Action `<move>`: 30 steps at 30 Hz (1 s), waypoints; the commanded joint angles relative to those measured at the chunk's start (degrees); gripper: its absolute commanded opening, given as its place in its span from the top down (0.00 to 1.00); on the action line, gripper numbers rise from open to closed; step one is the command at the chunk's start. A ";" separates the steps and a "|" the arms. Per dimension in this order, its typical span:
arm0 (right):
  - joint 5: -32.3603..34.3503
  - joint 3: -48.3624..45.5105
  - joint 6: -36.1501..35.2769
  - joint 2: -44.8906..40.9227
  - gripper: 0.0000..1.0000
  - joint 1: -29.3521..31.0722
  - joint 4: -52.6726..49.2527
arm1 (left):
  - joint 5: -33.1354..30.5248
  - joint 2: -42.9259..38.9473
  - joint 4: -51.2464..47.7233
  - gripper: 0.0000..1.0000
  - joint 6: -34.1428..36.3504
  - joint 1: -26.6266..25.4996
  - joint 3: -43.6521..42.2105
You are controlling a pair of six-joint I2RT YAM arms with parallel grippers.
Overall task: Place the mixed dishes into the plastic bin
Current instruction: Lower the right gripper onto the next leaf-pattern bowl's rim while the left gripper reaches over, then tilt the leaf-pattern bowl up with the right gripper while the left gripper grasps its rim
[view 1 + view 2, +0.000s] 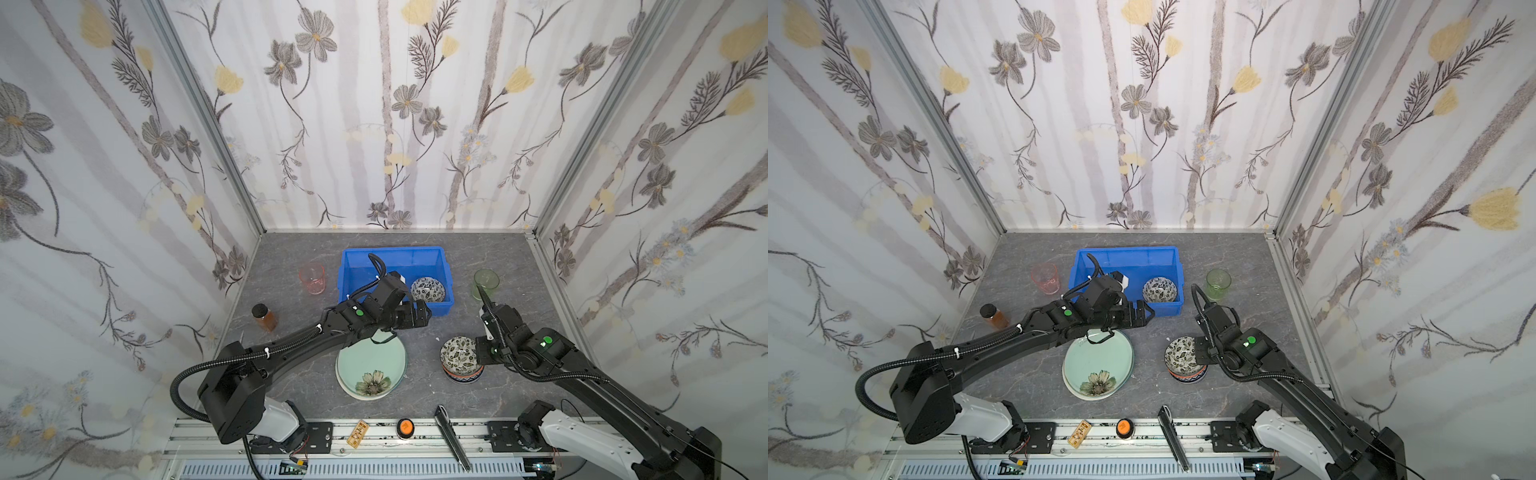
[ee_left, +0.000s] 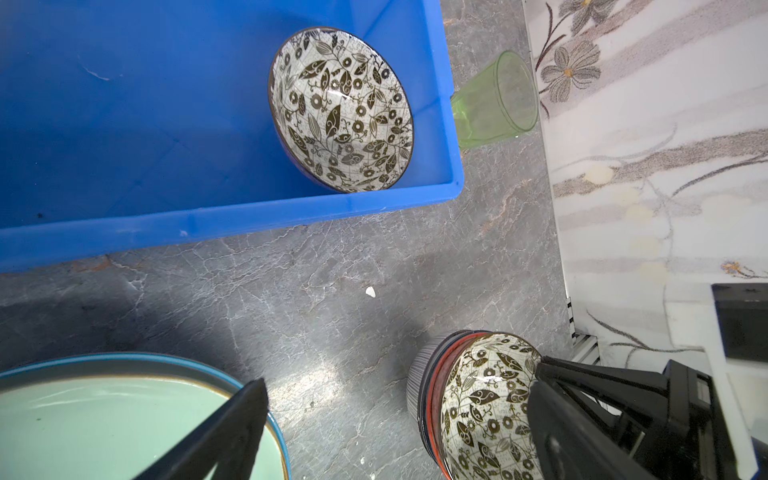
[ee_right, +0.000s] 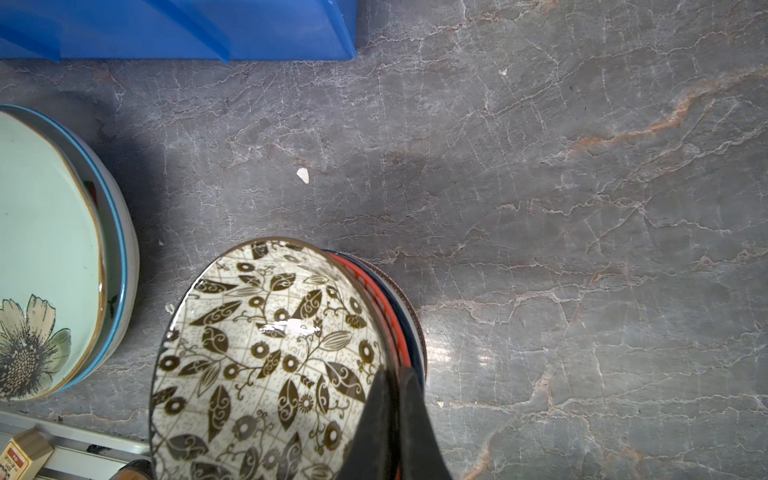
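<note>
While the left claw [image 1: 426, 314] was held spread and empty, the rim of the top black-white bowl [image 3: 266, 357] was pinched by the right claw [image 3: 392, 376].
That bowl was seen off-centre on a stack of nested bowls [image 1: 461, 376] at 4 o'clock of the blue bin [image 1: 390, 250], apart from it on the grey table [image 1: 424, 388]. A matching bowl [image 1: 428, 289] was found inside the bin, in its 4 o'clock corner. The left claw was held near the bin's 6 o'clock wall, over the 12 o'clock edge of the stacked plates [image 1: 372, 361]. A pink tumbler [image 1: 311, 279] was set upright at the bin's 9 o'clock and a green tumbler [image 1: 485, 282] at its 3 o'clock, both outside it.
</note>
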 commanded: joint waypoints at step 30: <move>-1.40 2.52 0.48 -2.45 1.00 -0.59 0.43 | 4.53 5.71 1.58 0.06 -0.12 -8.31 0.44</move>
